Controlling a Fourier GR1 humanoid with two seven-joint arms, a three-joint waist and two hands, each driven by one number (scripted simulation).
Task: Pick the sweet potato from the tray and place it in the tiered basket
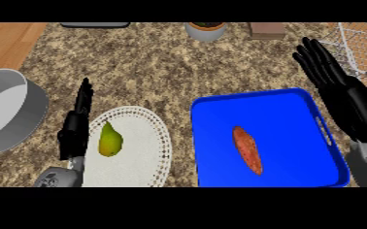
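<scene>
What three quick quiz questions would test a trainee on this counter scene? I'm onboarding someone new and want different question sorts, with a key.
1. True or false: the sweet potato lies in the blue tray.
2. Which item lies on the white plate? A) a pear B) a banana C) a cup
3. Fill in: the right hand is open beside the tray's ____ edge.

Key
1. True. It lies on the tray floor, with no hand touching it.
2. A. The pear lies on the plate, next to the left hand, whose fingers are straight.
3. Right. The wire tiered basket shows just beyond it, at the view's upper right.
</scene>
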